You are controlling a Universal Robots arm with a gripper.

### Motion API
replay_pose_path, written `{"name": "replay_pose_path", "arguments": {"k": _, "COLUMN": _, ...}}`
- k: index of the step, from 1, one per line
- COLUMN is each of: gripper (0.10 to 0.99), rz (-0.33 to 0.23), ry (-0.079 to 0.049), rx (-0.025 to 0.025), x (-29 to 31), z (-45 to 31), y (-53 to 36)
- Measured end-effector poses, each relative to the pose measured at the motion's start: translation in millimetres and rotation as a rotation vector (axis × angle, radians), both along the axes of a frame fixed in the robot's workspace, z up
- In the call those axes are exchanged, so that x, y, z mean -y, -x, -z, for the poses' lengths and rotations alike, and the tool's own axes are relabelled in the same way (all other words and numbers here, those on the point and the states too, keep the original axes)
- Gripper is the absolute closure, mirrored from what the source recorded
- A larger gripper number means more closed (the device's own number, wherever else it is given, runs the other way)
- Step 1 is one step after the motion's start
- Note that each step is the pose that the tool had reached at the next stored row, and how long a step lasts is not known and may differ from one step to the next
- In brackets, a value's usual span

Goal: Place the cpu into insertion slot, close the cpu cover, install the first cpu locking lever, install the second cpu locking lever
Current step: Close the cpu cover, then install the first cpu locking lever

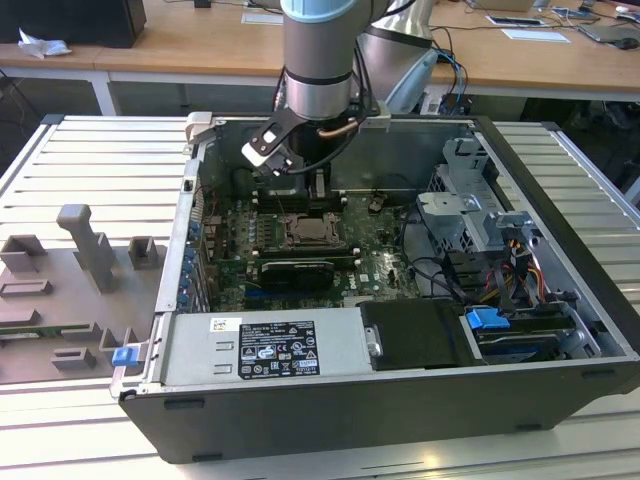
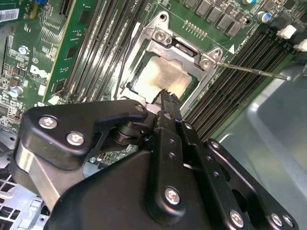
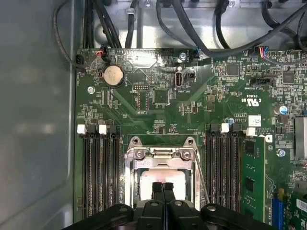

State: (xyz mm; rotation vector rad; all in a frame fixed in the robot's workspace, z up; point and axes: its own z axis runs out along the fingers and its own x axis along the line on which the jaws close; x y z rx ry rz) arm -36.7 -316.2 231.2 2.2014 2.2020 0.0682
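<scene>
Exterior view's left: grey fixture blocks (image 1: 92, 250) parked on surface (image 1: 100, 150). Centre, inside open case (image 1: 300, 430): gripper (image 3: 163, 188) clenched, fingertips pressed together, nothing between them, tips just above cpu (image 3: 146, 184). Cpu sits in insertion slot (image 3: 135, 142), cpu cover (image 3: 160, 164) seemingly down around it. Thin locking lever (image 2: 249, 70) juts free over memory slots (image 3: 225, 172). Risk: off-centre push tilts chip, bends socket pins; loose lever snags gripper. Exterior view's right: drive cage (image 1: 470, 215), cables crowding close.
</scene>
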Motion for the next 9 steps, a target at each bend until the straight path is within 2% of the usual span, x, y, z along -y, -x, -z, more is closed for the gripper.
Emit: {"name": "replay_pose_path", "arguments": {"k": 9, "gripper": 0.98, "rz": 0.0, "ry": 0.0, "rx": -0.0001, "x": 0.1, "z": -0.1, "y": 2.8}}
